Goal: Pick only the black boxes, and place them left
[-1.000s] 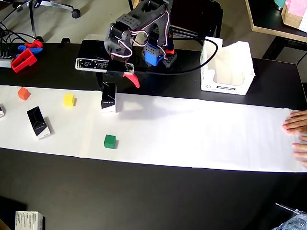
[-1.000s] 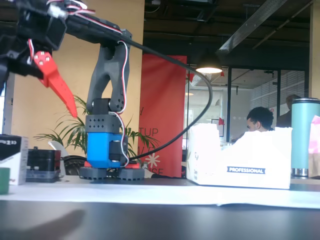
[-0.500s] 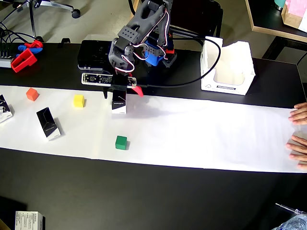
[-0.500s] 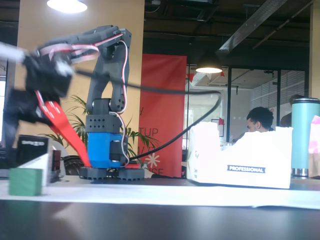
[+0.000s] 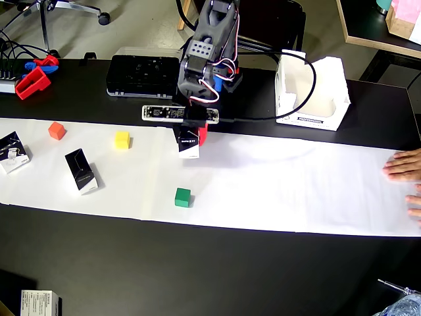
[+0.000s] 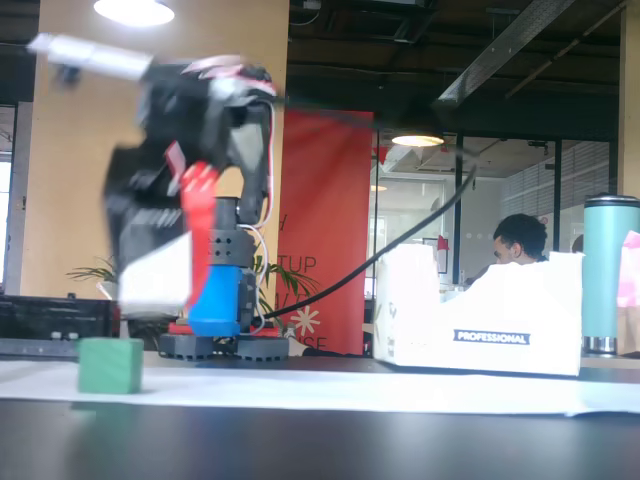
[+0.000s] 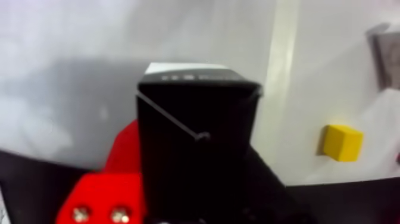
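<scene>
- In the overhead view, a black box (image 5: 14,152) lies at the far left edge of the white paper strip (image 5: 296,191), at about 9 o'clock from the arm.
- An orange cube (image 5: 56,130) sits at 2 o'clock from it.
- A second black box (image 5: 81,171) lies tilted on the strip, with a yellow cube (image 5: 122,139) at its 1 o'clock.
- A green cube (image 5: 182,197) sits at 6 o'clock from the gripper.
- The gripper (image 5: 191,139) is clamped on a third black box (image 5: 189,142), held upright between the red finger (image 7: 122,161) and the black one; the fixed view shows it lifted off the table.
- A white open carton (image 5: 314,99) stands at 3 o'clock from the arm.
- A person's hand (image 5: 406,164) rests on the strip's far right end.
</scene>
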Action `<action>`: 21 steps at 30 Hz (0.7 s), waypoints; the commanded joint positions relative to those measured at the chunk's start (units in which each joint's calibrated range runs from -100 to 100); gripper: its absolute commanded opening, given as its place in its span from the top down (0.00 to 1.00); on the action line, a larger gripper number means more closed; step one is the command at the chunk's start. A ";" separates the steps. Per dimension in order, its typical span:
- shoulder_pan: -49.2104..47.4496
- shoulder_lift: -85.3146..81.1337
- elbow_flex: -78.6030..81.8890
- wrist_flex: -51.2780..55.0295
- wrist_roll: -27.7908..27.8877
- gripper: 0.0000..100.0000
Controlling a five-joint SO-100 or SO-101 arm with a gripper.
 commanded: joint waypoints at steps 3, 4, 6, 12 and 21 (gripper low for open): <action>-15.68 -23.50 -8.03 19.37 -9.76 0.88; -19.49 -24.29 -9.80 21.27 -11.91 0.88; -27.03 -24.77 -14.23 23.74 -16.70 0.88; -49.37 -24.69 -26.38 24.45 -31.55 0.88; -72.50 -24.61 -28.15 24.45 -40.86 0.88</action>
